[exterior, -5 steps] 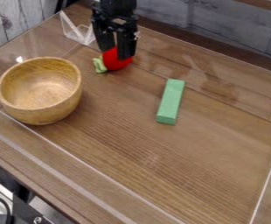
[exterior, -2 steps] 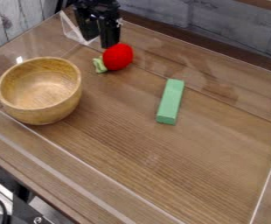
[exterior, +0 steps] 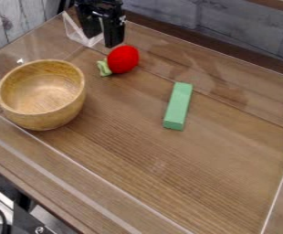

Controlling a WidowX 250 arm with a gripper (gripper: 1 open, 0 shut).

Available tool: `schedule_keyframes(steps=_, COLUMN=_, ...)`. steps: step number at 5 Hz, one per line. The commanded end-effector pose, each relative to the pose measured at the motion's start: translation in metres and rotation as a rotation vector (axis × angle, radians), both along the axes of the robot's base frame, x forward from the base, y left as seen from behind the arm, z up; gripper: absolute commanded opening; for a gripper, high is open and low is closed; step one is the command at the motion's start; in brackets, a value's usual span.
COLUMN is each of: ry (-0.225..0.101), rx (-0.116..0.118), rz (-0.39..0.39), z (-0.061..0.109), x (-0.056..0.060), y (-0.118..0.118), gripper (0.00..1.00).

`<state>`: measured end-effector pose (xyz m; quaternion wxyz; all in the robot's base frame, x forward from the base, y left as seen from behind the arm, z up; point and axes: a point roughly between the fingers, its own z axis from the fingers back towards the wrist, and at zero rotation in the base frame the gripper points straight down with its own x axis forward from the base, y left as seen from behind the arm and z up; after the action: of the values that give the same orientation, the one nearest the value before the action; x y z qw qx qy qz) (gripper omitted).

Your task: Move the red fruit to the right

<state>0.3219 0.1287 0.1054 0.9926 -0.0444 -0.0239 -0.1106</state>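
Camera view: the red fruit (exterior: 122,58) on the wooden table (exterior: 169,174), just right of and behind the wooden bowl (exterior: 40,93), green leafy end turned toward the bowl. Lying free on the wood, nothing holding it. The gripper (exterior: 104,31) just behind the fruit and a little left of it, raised above the table, not touching the fruit. Fingers pointing down with a small gap visible between them, so apparently released and holding nothing. Probably placed so for a clear approach to the fruit from above. The green block (exterior: 178,105) well to the right of the bowl and in front of the fruit, lying flat. To the right of the fruit, bare wood behind the block, seemingly enough room for it there. Fruit not yet far from the bowl, so the move to the right judged as not finished.
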Motion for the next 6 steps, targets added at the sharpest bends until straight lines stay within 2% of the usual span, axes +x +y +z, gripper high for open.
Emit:
schedule_keyframes(steps=1, ry=-0.022, rx=0.028, rz=-0.034, z=-0.001, x=-0.002, y=0.009, gripper=1.0)
schedule_keyframes(steps=2, ry=-0.027, rx=0.029, rz=-0.047, z=0.002, x=-0.005, y=0.006, gripper=0.0)
schedule_keyframes(steps=3, ry=-0.032, rx=0.031, rz=-0.058, z=0.004, x=-0.006, y=0.003, gripper=0.0)
schedule_keyframes(steps=5, ry=-0.059, rx=0.031, rz=-0.184, z=0.018, x=0.006, y=-0.006, gripper=0.0)
schedule_keyframes(steps=6, ry=-0.072, rx=0.034, rz=-0.202, z=0.03, x=-0.001, y=-0.005, gripper=0.0)
